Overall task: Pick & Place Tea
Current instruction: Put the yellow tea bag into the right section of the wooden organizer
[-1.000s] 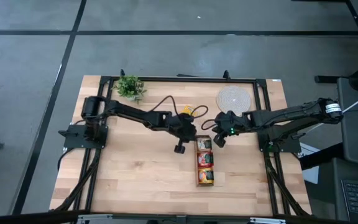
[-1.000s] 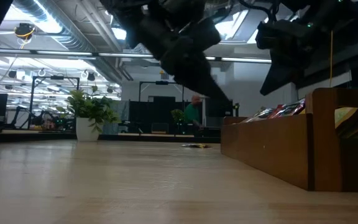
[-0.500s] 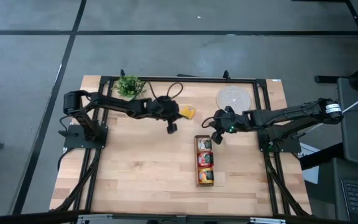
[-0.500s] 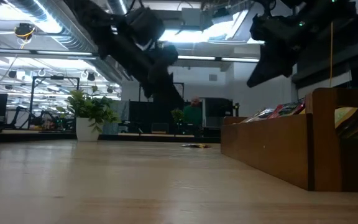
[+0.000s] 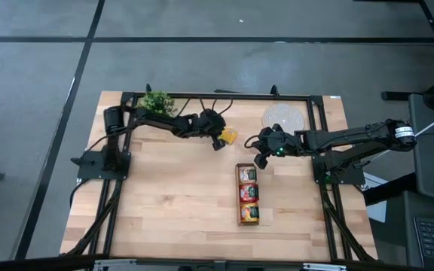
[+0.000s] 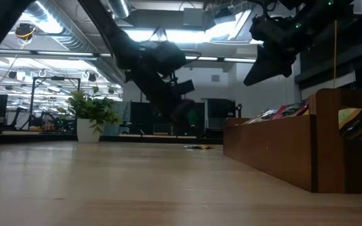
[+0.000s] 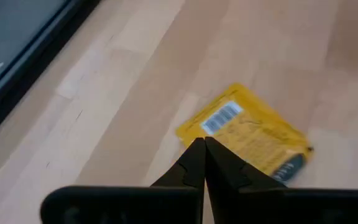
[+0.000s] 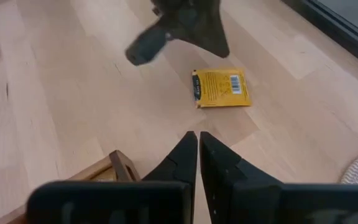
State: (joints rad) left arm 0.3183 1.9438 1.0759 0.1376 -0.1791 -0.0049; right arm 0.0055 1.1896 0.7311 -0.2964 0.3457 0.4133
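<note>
- High view: one yellow tea sachet (image 5: pixel 230 136) lies loose and flat on the wooden surface (image 5: pixel 172 196), far from the camera's near edge and just left of the round woven mat (image 5: pixel 283 118); it is apparently the last piece still outside the tray.
- Left gripper (image 5: pixel 218 141) hangs just beside that sachet on its left, and the left wrist view shows its jaws pressed together, tips poised over the sachet's edge (image 7: pixel 244 130) and gripping nothing; likely it is lining up and must spread before it can pinch.
- Right gripper (image 5: pixel 260 159) hovers right of the sachet, above the far end of the long wooden tray (image 5: pixel 249 194). Its jaws stand nearly together with only a slit between them, empty, seemingly kept clear so the left arm can work.
- Tray holds red, orange and pale sachets lying face up in its three compartments, which keeps them sorted and packed.
- Small potted plant (image 5: pixel 157 103) sits at the far left corner, out of the way.
</note>
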